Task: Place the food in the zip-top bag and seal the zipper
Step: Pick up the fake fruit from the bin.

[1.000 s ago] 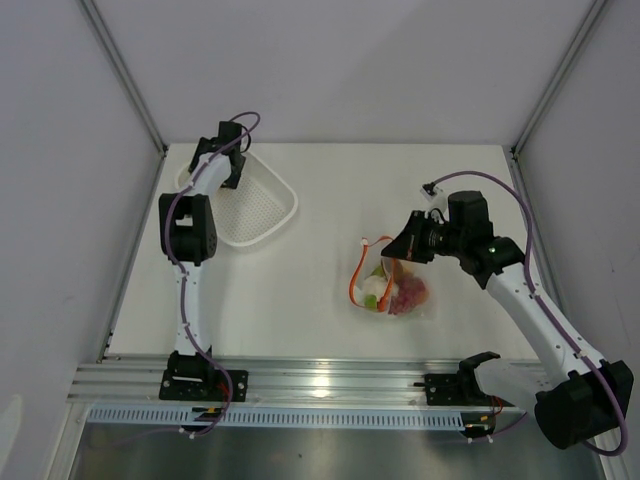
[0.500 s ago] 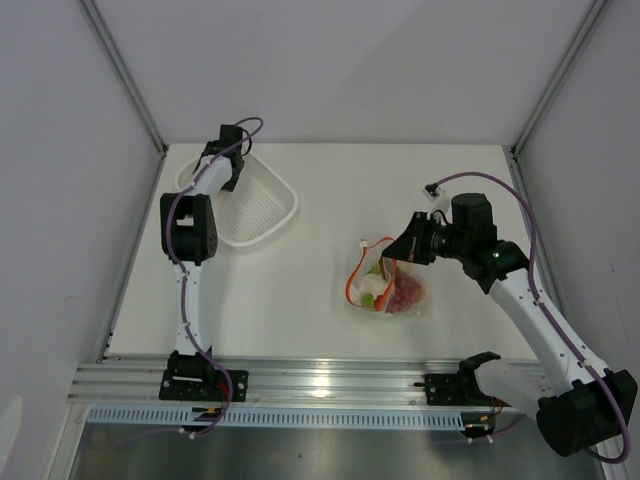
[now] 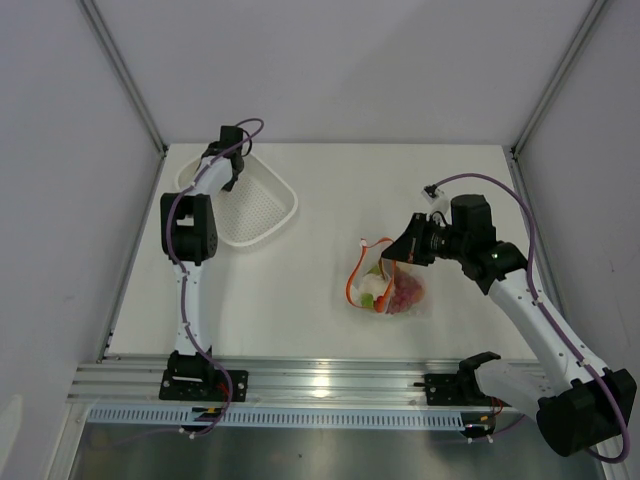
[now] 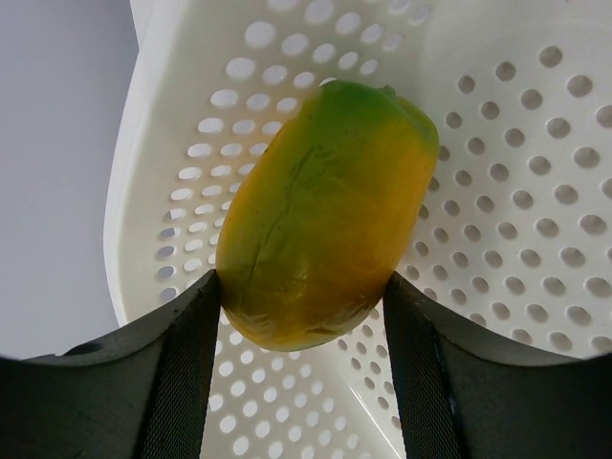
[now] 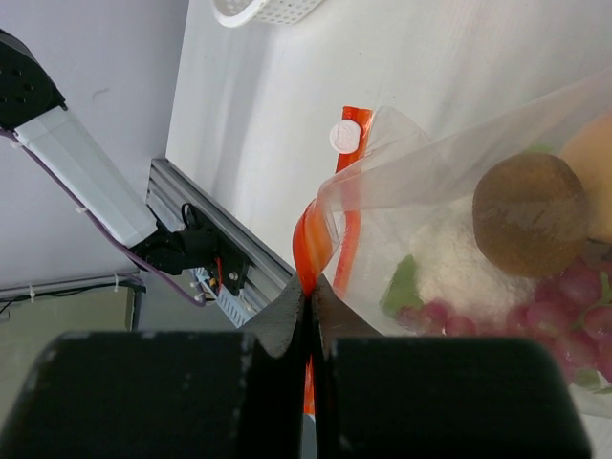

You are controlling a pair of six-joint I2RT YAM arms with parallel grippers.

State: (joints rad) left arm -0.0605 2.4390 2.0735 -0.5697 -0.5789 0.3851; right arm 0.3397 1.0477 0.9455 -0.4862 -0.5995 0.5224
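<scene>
The yellow-green mango (image 4: 325, 210) lies in the white mesh basket (image 4: 516, 191). My left gripper (image 4: 301, 287) has both fingertips against the mango's sides; in the top view the left gripper (image 3: 232, 160) is at the basket's far corner. The clear zip-top bag (image 3: 395, 290) lies right of centre and holds a brown piece (image 5: 531, 215), red grapes (image 5: 574, 287), a white-and-green piece (image 5: 430, 258) and a peach-coloured piece (image 5: 598, 163). My right gripper (image 5: 312, 287) is shut on the red-orange zipper (image 5: 311, 249) and holds the bag's mouth up; in the top view the right gripper (image 3: 400, 250) is just above the bag.
The white mesh basket (image 3: 265, 215) stands at the back left. The white zipper slider (image 5: 344, 136) sits at the far end of the strip. The aluminium rail (image 3: 320, 380) runs along the near edge, and walls close in the left, right and back.
My right gripper has shifted slightly with the bag mouth, pulling the bag a little. My left gripper has edged slightly at the basket's far corner.
</scene>
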